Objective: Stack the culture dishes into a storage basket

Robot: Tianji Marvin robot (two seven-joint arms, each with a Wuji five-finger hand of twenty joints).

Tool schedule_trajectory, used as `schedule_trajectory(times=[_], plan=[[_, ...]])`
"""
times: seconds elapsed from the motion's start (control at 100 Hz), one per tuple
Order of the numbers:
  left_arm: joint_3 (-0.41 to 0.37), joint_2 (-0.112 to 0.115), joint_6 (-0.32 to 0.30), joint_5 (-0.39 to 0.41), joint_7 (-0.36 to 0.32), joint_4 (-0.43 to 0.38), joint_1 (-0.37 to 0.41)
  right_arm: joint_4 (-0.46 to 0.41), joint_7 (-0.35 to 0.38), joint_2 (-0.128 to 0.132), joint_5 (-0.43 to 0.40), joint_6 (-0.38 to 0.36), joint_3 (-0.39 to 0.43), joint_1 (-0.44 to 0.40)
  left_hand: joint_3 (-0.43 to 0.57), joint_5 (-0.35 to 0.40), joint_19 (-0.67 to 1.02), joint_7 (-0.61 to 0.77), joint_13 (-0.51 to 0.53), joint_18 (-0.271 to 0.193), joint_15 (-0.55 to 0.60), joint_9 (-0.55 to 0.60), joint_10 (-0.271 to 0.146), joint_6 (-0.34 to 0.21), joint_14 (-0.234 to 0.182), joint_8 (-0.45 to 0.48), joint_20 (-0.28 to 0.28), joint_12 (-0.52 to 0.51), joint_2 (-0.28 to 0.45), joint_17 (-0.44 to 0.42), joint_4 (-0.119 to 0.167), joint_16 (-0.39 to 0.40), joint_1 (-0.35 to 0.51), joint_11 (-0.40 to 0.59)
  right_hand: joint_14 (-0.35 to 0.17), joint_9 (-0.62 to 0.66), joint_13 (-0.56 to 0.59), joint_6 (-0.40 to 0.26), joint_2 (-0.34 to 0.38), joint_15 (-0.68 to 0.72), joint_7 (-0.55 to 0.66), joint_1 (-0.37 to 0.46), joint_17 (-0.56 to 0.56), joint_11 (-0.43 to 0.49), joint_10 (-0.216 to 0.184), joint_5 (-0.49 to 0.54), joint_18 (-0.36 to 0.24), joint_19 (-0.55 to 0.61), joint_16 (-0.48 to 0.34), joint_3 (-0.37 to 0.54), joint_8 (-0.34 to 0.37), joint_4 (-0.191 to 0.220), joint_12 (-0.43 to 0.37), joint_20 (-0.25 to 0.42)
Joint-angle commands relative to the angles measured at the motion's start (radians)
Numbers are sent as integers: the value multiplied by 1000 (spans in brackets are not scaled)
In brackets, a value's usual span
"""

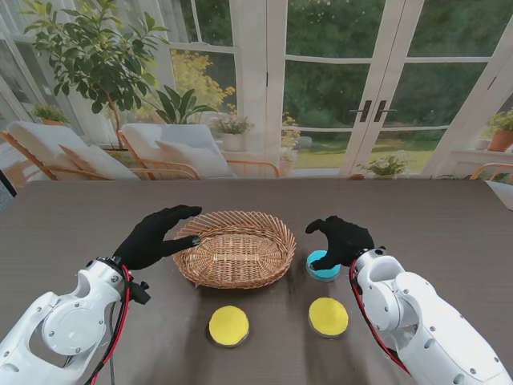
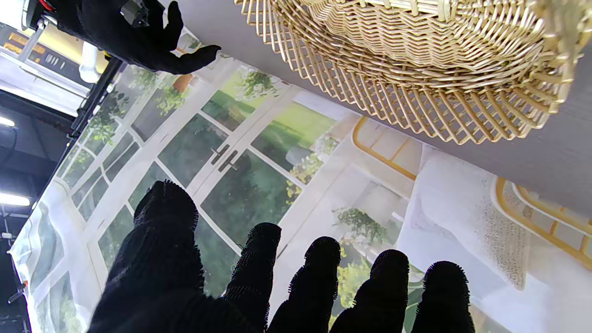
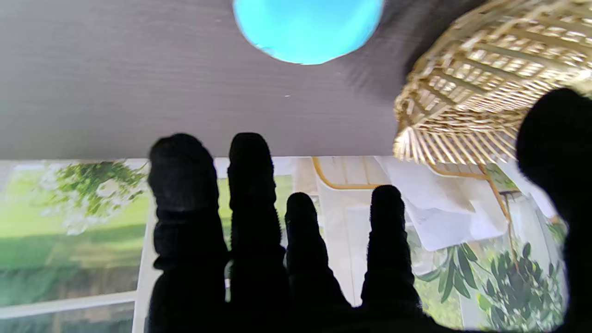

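1. Nearest to me on the table [image 1: 72, 216] lay two yellow culture dishes, the left yellow dish [image 1: 229, 325] and the right yellow dish [image 1: 329, 317], well apart from each other and both untouched.
2. Farther from me, between my arms, sat the wicker storage basket [image 1: 236, 249], with no dish showing inside it.
3. My left hand [image 1: 152, 237] held nothing, fingers spread wide, fingertips [image 1: 192, 212] at the basket's left rim; whether they touched the weave I could not tell.
4. My right hand [image 1: 341, 239] hovered with curled, parted fingers over the blue culture dish [image 1: 324, 266], which lay just right of the basket; it gripped nothing.
5. From my right wrist, the blue dish [image 3: 307, 27] lay flat on the table beside the basket [image 3: 485, 88], apart from my fingers [image 3: 252, 185].
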Motion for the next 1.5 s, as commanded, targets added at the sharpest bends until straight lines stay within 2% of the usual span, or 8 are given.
schedule_trajectory(times=[0.0, 0.11, 0.31, 0.59, 0.81, 1.16, 1.49], plan=[[-5, -2, 6, -5, -20, -11, 9, 20, 4, 0, -19, 17, -10, 7, -24, -10, -40, -13, -23, 8, -13, -14, 3, 1, 2, -6, -4, -7, 51, -15, 31, -13, 15, -6, -29, -31, 36, -35, -98, 95, -8, -40, -316, 25, 0, -26, -31, 110, 31, 115, 36, -33, 17, 59], [-10, -2, 8, -4, -22, -16, 14, 44, -2, 0, -40, 49, -32, 24, -24, -12, -40, -13, -23, 9, -13, -12, 6, 4, 4, -7, -2, -6, 52, -15, 31, -13, 16, -6, -50, -27, 56, -37, -157, 179, 7, -35, -287, 46, 6, -21, -46, 179, 42, 143, 47, -40, 33, 94], [-13, -1, 14, -8, -28, -21, 18, 86, 28, 8, -68, 61, -71, 56, -25, -11, -40, -13, -21, 10, -12, -9, 9, 3, 6, -8, 0, -3, 55, -13, 31, -13, 16, -5, -73, -44, 64, -37, -180, 245, 15, -41, -269, 70, 14, -54, -72, 237, 45, 157, 53, -46, 57, 131], [-14, 1, 25, -19, -48, -29, 20, 167, 39, 10, -61, 109, -172, 122, -25, -10, -42, -12, -23, 8, -12, -8, 16, 2, 6, -8, 2, -1, 59, -15, 32, -13, 19, -5, -97, -97, 66, -41, -177, 287, 32, -41, -261, 131, 26, -141, -88, 256, 40, 164, 95, -46, 92, 149], [-16, 2, 31, -21, -52, -34, 23, 236, 13, 3, -29, 154, -247, 170, -26, -11, -42, -12, -22, 8, -12, -6, 20, 1, 8, -9, 4, 0, 60, -14, 31, -13, 20, -5, -109, -98, 90, -44, -181, 309, 64, -25, -242, 168, 30, -172, -88, 266, 37, 170, 140, -42, 106, 149], [-24, 2, 40, -23, -56, -46, 34, 289, 2, 1, -16, 190, -302, 205, -26, -10, -43, -11, -23, 7, -12, -5, 24, 1, 7, -8, 5, 2, 62, -15, 32, -13, 21, -5, -112, -100, 109, -48, -185, 318, 81, -17, -229, 183, 29, -181, -87, 271, 31, 173, 160, -40, 111, 143], [-30, 4, 45, -27, -69, -52, 40, 329, 2, -2, 5, 211, -347, 237, -26, -11, -44, -11, -23, 5, -12, -8, 24, -1, 8, -9, 5, 2, 64, -16, 32, -13, 22, -6, -111, -109, 108, -37, -177, 314, 66, -20, -226, 183, 45, -224, -84, 271, 26, 175, 158, -40, 108, 138]])
